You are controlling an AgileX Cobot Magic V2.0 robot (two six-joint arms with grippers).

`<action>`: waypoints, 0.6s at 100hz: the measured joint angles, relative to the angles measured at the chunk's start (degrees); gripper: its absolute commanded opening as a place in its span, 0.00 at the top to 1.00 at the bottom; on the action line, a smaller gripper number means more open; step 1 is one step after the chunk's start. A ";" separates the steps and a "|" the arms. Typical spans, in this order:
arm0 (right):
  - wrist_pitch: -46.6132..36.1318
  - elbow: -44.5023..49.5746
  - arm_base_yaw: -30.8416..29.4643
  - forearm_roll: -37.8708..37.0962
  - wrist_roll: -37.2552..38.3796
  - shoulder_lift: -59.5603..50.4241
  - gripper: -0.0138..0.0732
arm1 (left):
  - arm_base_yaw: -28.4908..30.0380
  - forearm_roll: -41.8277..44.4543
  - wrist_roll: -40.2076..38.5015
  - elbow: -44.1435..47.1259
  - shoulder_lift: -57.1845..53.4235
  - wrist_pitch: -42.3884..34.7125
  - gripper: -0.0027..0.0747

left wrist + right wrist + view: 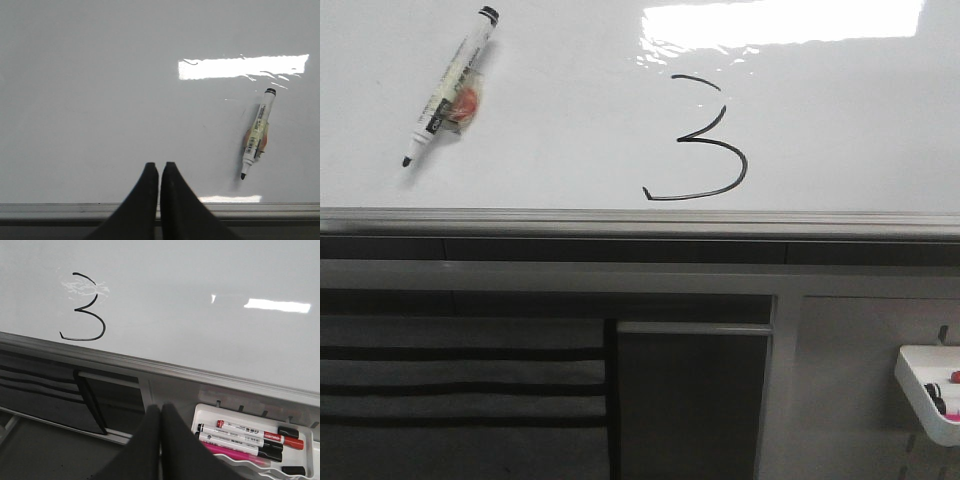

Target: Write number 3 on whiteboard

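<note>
Jaws closed, marker (448, 85) beside number 3 (700, 140)

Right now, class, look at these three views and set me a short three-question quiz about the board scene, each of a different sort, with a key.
1. True or false: the number 3 is already drawn on the whiteboard.
2. Where does the uncapped black marker lie? A) on the board B) in the tray C) in a pincer
3. Fill in: the left pincer and the right pincer are both ____.

Key: 1 true; 2 A; 3 shut.
</note>
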 measured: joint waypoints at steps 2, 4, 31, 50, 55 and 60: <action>0.00 0.00 0.00 0.00 0.00 0.00 0.93 | 0.02 0.00 0.07 0.00 0.00 0.00 0.99; 0.00 0.00 0.00 0.00 0.00 0.00 0.93 | 0.26 0.08 -0.03 0.00 0.00 0.00 0.99; 0.00 0.00 0.00 0.00 0.00 0.00 0.93 | 1.86 0.22 -0.26 0.00 0.00 -0.21 0.99; 0.00 0.00 0.00 0.00 0.00 0.00 0.93 | 1.86 0.22 -0.26 0.00 0.00 -0.21 0.99; 0.00 0.00 0.00 0.00 0.00 0.00 0.93 | 1.86 0.22 -0.26 0.00 0.00 -0.21 0.99; 0.00 0.00 0.00 0.00 0.00 0.00 0.93 | 1.86 0.22 -0.26 0.00 0.00 -0.21 0.99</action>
